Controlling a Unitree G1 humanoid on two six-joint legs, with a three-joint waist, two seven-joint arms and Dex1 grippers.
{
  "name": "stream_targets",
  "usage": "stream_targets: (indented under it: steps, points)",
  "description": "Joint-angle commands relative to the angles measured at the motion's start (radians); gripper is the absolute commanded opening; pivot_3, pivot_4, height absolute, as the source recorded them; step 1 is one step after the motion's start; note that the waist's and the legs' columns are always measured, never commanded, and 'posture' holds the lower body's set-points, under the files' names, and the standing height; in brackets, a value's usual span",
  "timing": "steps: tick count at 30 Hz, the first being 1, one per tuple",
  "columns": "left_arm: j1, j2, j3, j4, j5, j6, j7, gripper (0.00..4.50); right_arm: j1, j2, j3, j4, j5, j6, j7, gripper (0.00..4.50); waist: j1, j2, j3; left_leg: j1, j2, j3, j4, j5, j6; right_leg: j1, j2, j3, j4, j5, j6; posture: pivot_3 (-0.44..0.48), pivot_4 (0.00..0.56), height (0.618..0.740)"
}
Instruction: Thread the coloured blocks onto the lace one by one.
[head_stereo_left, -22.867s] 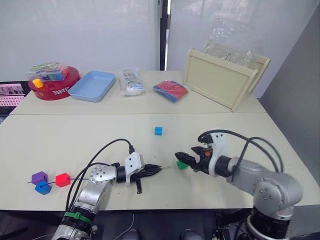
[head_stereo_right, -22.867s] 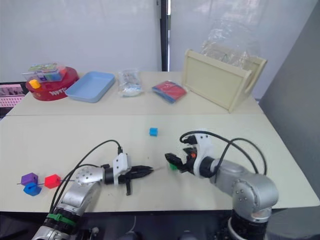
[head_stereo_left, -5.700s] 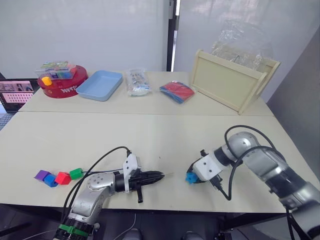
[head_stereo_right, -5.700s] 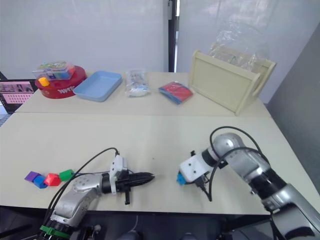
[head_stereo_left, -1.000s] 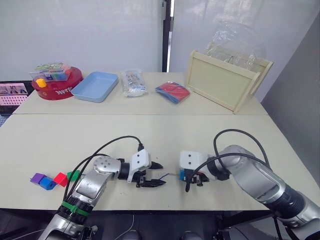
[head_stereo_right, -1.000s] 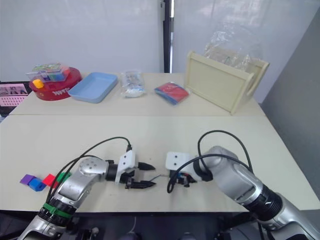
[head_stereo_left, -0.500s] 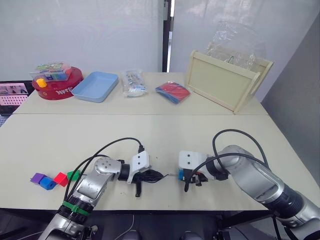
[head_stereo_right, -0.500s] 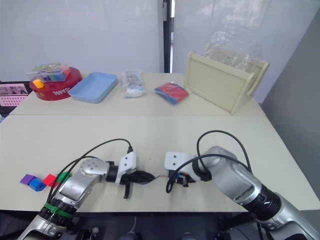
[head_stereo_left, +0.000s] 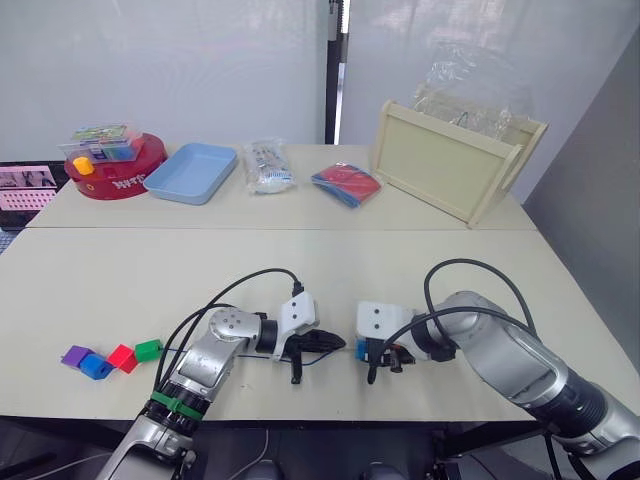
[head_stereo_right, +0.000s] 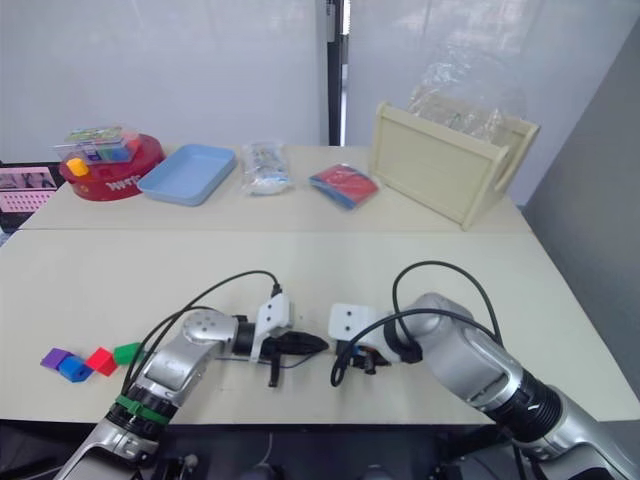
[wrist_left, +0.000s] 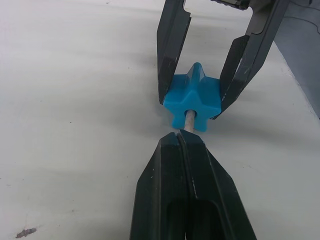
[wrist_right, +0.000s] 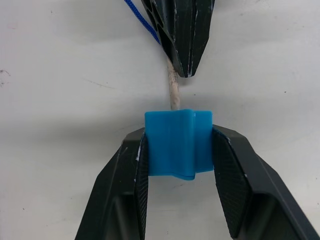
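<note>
Head stereo pair looks forward and down over the table (head_stereo_left: 120, 270), arms low in frame. Each wrist camera sits close, facing the other across the light blue block (wrist_left: 194, 96); probably near table level.

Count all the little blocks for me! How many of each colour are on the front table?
purple block: 1
blue block: 1
red block: 1
green block: 1
light blue block, held in the right gripper fingers: 1
Total: 5
</note>
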Motion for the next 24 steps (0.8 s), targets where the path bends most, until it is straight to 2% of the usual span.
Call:
stream_targets:
  steps: [1, 2, 6, 11, 15, 19, 24]
  points:
    - [-0.002, 0.018, 0.043, -0.032, -0.029, 0.017, 0.012, 0.0, 0.014, 0.008, 0.029, -0.007, 0.017, 0.008, 0.0, 1.32, 0.0, 0.0, 0.0, 0.0, 0.0, 0.0, 0.0, 0.0, 0.0, 0.0, 0.0, 0.0, 0.0, 0.0, 0.0, 0.0, 0.15, 0.74]
    - [0.002, 0.026, 0.052, -0.045, -0.043, 0.025, 0.004, 0.51, 0.015, 0.008, 0.03, -0.007, 0.018, 0.009, -0.001, 1.32, -0.001, 0.0, 0.0, 0.0, 0.0, 0.0, 0.0, 0.0, 0.0, 0.0, 0.0, 0.0, 0.0, 0.0, 0.0, 0.0, 0.15, 0.74]
    - [0.021, 0.059, 0.077, -0.1, -0.094, 0.068, -0.024, 1.73, 0.014, 0.009, 0.033, -0.005, 0.021, 0.011, 0.0, 1.32, 0.0, 0.0, 0.0, 0.0, 0.0, 0.0, 0.0, 0.0, 0.0, 0.0, 0.0, 0.0, 0.0, 0.0, 0.0, 0.0, 0.15, 0.74]
    - [0.048, 0.077, 0.032, -0.125, -0.057, 0.049, -0.02, 3.38, 0.011, 0.01, 0.037, -0.001, 0.02, 0.006, 0.002, 1.32, 0.0, 0.0, 0.0, 0.0, 0.0, 0.0, 0.0, 0.0, 0.0, 0.0, 0.0, 0.0, 0.0, 0.0, 0.0, 0.0, 0.15, 0.74]
    - [0.029, 0.05, 0.021, -0.088, -0.026, 0.042, 0.027, 3.41, 0.012, 0.012, 0.039, 0.0, 0.018, 0.007, -0.001, 1.32, 0.001, 0.0, 0.0, 0.0, 0.0, 0.0, 0.0, 0.0, 0.0, 0.0, 0.0, 0.0, 0.0, 0.0, 0.0, 0.0, 0.15, 0.74]
    - [0.023, 0.043, -0.006, -0.078, -0.01, 0.033, 0.015, 3.41, 0.012, 0.011, 0.039, -0.001, 0.017, 0.01, -0.003, 1.32, 0.0, 0.0, 0.0, 0.0, 0.0, 0.0, 0.0, 0.0, 0.0, 0.0, 0.0, 0.0, 0.0, 0.0, 0.0, 0.0, 0.15, 0.74]
    - [0.023, 0.059, -0.027, -0.082, -0.006, 0.017, -0.029, 1.92, 0.011, 0.01, 0.04, 0.002, 0.014, 0.01, -0.005, 1.32, 0.0, 0.0, 0.0, 0.0, 0.0, 0.0, 0.0, 0.0, 0.0, 0.0, 0.0, 0.0, 0.0, 0.0, 0.0, 0.0, 0.15, 0.74]
